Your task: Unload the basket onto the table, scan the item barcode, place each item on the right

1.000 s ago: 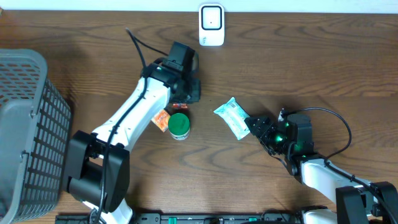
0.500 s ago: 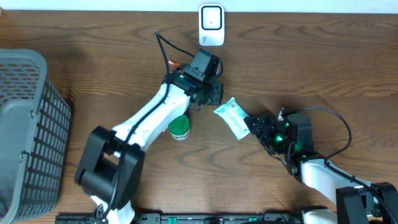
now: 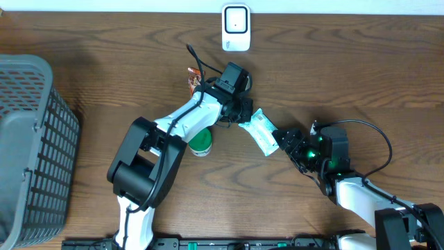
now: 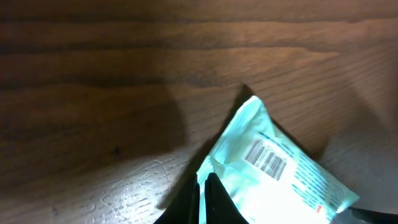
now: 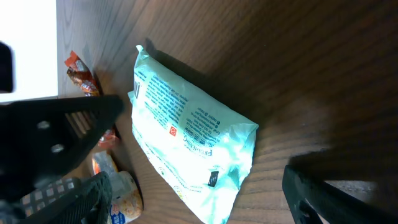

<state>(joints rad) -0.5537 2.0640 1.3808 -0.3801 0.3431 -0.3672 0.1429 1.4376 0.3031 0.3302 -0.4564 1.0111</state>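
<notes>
The left end effector [image 4: 203, 196] is closed and empty, its tips at one corner of the mint packet [image 3: 259, 131]. The packet lies on the table [image 3: 361, 76], barcode [image 4: 268, 159] up. The right end effector [image 3: 283, 142] stands wide open at the packet's far end. Pickup looks pending: grip it, then present the barcode to the scanner [image 3: 236, 28].

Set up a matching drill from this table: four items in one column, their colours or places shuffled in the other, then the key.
Items:
1. scanner
2. basket
3. packet
4. jar lid

Descriptions:
A. green
B. pale mint, barcode showing
C. grey, at the table's left side
D. white, at the far edge

Pairs: 1-D, 2-C, 3-B, 4-A
</notes>
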